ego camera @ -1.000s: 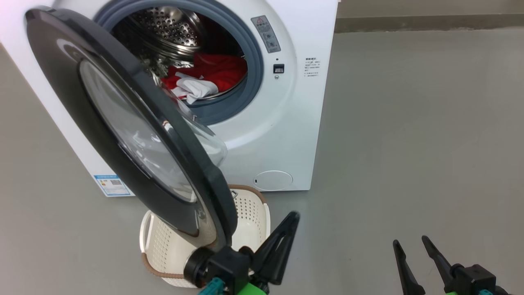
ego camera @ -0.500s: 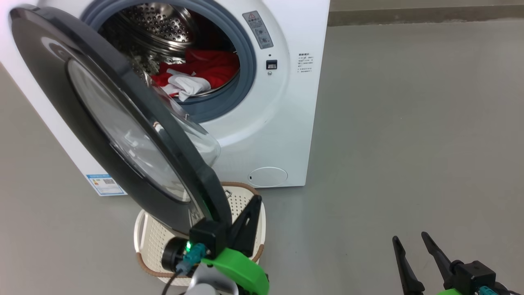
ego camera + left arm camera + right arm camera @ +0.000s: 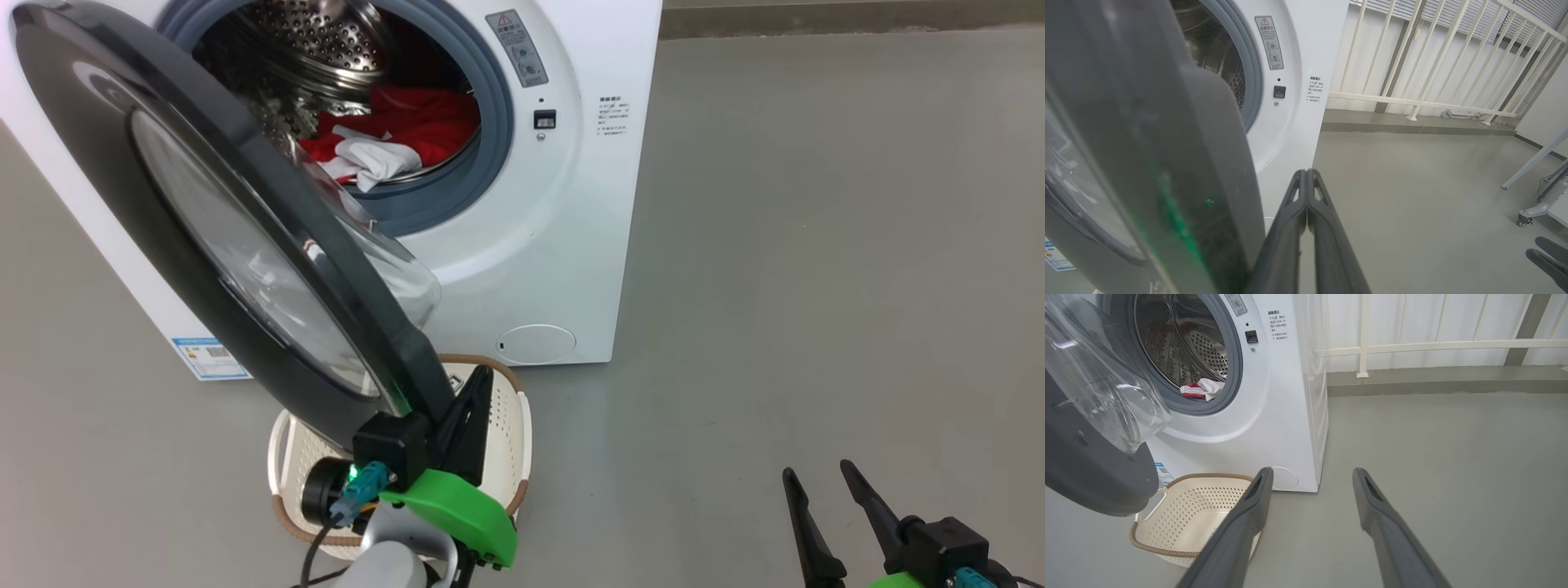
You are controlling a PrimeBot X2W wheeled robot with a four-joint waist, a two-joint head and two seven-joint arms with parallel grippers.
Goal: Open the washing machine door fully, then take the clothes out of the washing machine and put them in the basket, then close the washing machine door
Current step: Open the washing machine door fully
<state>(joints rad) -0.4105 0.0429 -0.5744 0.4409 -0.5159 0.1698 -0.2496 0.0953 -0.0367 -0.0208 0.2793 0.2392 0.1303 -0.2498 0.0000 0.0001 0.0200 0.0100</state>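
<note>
At far left, washing machine door (image 3: 237,253) swung out from the washing machine (image 3: 555,245) but not folded fully back, glossy black rim and bulging clear window tilted toward the head camera, lower edge hanging over the basket (image 3: 508,441). Low on the white front behind it, a blue label (image 3: 210,357). Next across, the round opening ringed by the grey-blue gasket (image 3: 494,122), with the perforated steel drum (image 3: 326,41) inside. At the drum's front lip, the clothes (image 3: 420,122): bright red fabric with a small white cloth (image 3: 371,159) lying on top, all within the machine. Below the door, basket standing on the floor (image 3: 775,245) close before the machine, cream and perforated, with a brown woven-look rim. Over the basket, left gripper (image 3: 478,380), fingers clenched flat together with nothing between them, pointing up along the door's lower rim and just beside it; whether touching the rim, cannot tell. Right of that, a round white flap (image 3: 536,344) low on the machine's front. Then a stretch of grey floor. At lower right, right gripper (image 3: 816,471), fingers released and spread wide, grasping nothing, well apart from machine and basket. Beyond the machine in the right wrist view, a white railing (image 3: 1412,345).
</note>
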